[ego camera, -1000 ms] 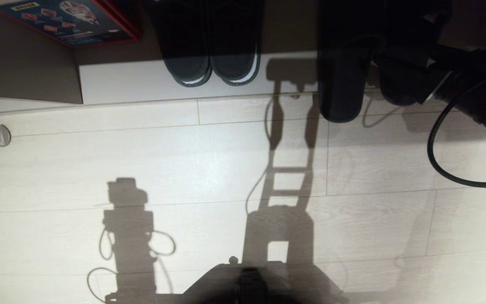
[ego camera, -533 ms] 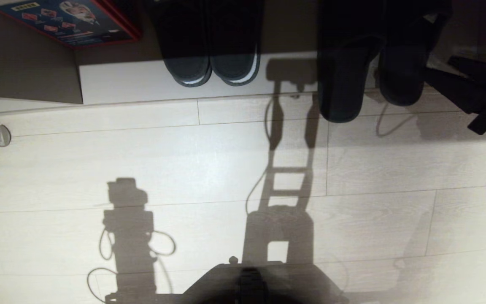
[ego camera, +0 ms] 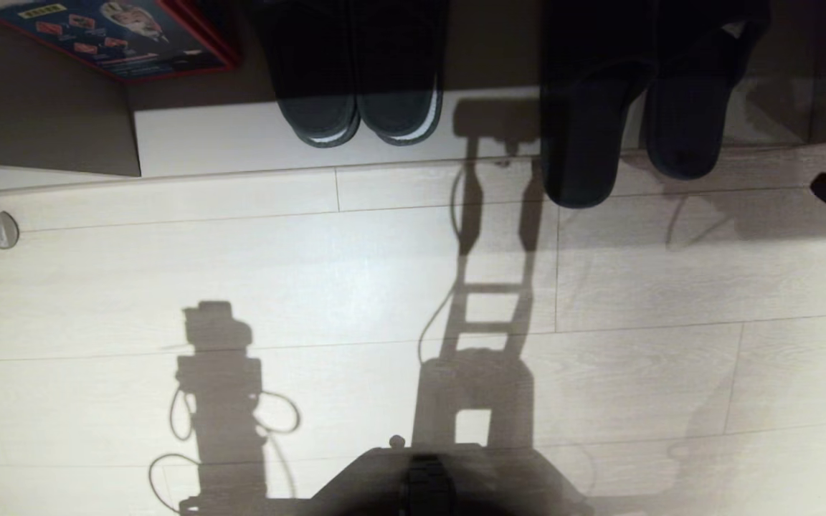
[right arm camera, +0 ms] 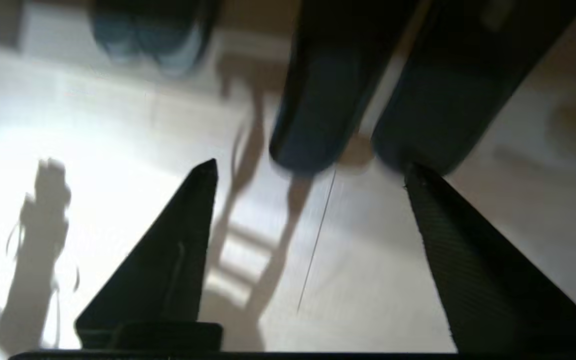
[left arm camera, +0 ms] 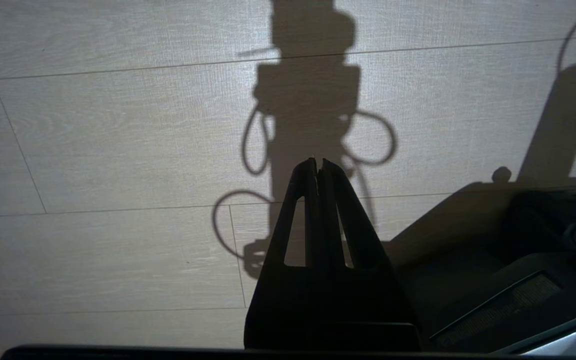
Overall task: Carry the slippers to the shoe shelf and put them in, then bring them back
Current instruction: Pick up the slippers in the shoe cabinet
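Matt dark cloth slippers (ego camera: 585, 136), pale wood-grain plank floor (ego camera: 355, 287) with soft sheen

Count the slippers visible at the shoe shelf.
4. Two dark slippers with white-striped soles sit side by side near the middle of the pale wood shoe shelf. Two plain dark charcoal slippers lie to their right, heels overhanging the floor. Others may hide deeper inside.

A dark pair of slippers with white-striped sole edges (ego camera: 359, 79) sits top centre; a red-edged printed box (ego camera: 115, 36) lies upper left; a small round metal disc (ego camera: 0, 230) rests on the pale wood-grain floor (ego camera: 312, 287) at left.
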